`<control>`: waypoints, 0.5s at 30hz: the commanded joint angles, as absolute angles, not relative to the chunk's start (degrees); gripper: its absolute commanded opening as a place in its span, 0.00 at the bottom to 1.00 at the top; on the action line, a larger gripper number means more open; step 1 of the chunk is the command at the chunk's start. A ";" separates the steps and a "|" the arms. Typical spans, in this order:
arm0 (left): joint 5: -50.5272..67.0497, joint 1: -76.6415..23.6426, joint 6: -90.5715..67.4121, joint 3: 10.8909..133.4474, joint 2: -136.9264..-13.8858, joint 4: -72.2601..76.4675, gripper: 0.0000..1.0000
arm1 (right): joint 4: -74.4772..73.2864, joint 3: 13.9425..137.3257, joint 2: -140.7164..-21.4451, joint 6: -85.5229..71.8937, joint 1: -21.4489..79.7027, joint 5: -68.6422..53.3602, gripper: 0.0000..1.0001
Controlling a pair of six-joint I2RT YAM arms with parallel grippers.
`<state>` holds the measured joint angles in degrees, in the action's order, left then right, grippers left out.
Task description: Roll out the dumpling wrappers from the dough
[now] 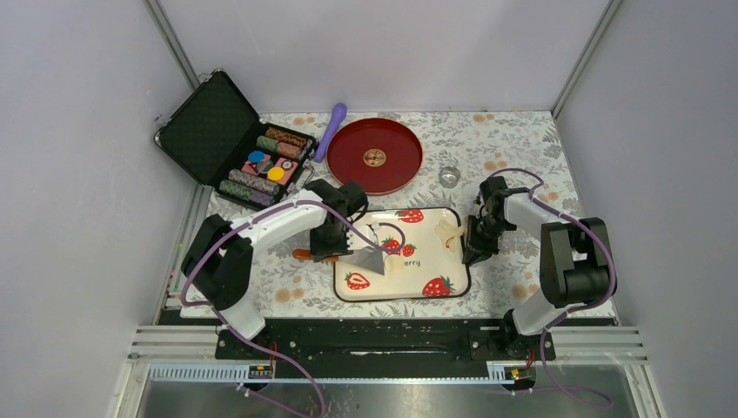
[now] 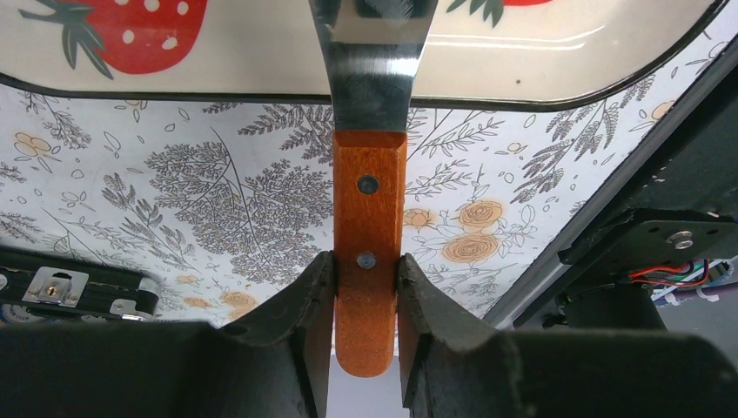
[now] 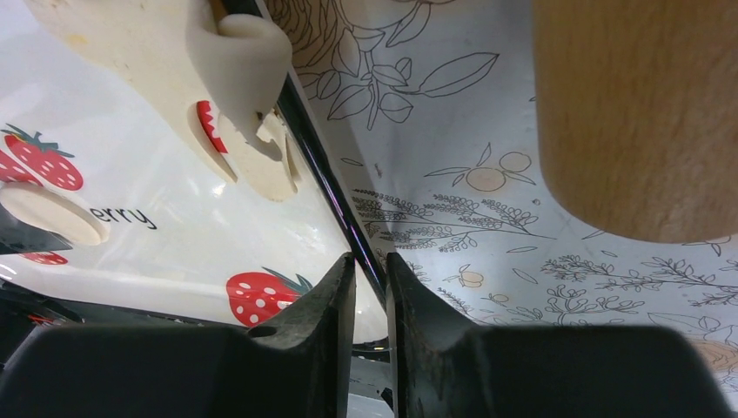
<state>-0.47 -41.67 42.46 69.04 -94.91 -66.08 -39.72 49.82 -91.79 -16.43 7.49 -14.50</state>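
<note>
A flattened, irregular piece of dough [image 1: 448,233] with round holes cut from it lies at the right side of the strawberry tray [image 1: 432,216]; the right wrist view shows it too [image 3: 165,87]. One round dumpling wrapper [image 1: 394,265] lies mid-tray, next to the printed word [image 3: 48,213]. My left gripper [image 1: 328,246] is shut on the wooden handle [image 2: 369,218] of a metal scraper, whose blade [image 1: 370,259] rests on the tray by the wrapper. My right gripper [image 1: 477,252] is shut on the tray's right rim [image 3: 324,174]. The wooden roller [image 3: 635,113] lies just right of the tray.
A small metal ring cutter [image 1: 449,177] stands behind the tray. A red round plate [image 1: 374,155] and a purple tool [image 1: 331,131] are at the back. An open black case of poker chips [image 1: 239,148] sits at the back left. Grey walls enclose the table.
</note>
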 commanded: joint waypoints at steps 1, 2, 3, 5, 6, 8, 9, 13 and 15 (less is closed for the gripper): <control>-1.63 -41.22 43.71 70.61 -93.63 -66.39 0.00 | -39.56 50.65 -91.89 -16.38 8.02 -15.58 0.22; -1.79 -41.09 43.56 70.87 -93.87 -66.51 0.00 | -39.57 50.70 -91.93 -16.38 8.00 -15.56 0.21; -1.96 -41.08 43.46 70.91 -94.20 -66.56 0.00 | -39.62 50.71 -91.93 -16.40 7.99 -15.53 0.21; -2.34 -41.07 43.83 70.92 -94.44 -66.60 0.00 | -39.55 50.80 -91.94 -16.49 8.00 -15.45 0.20; -2.37 -41.11 43.97 70.94 -94.66 -66.59 0.00 | -39.57 50.81 -91.97 -16.40 8.02 -15.53 0.20; -2.14 -41.12 43.91 71.17 -95.04 -66.66 0.00 | -39.67 50.74 -91.96 -16.41 8.00 -15.51 0.19; -2.05 -41.15 43.94 71.31 -95.21 -66.70 0.00 | -39.71 50.73 -91.98 -16.36 7.99 -15.43 0.19; -2.26 -41.30 44.12 71.47 -95.56 -66.72 0.00 | -39.72 50.81 -91.98 -16.31 8.04 -15.56 0.18; -2.60 -41.52 44.02 71.69 -95.91 -66.67 0.00 | -39.73 50.80 -91.94 -16.28 8.00 -15.55 0.18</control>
<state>-1.34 -41.34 42.87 69.08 -95.13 -66.11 -39.79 49.82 -91.79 -16.03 7.51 -14.68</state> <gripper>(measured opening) 0.264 0.214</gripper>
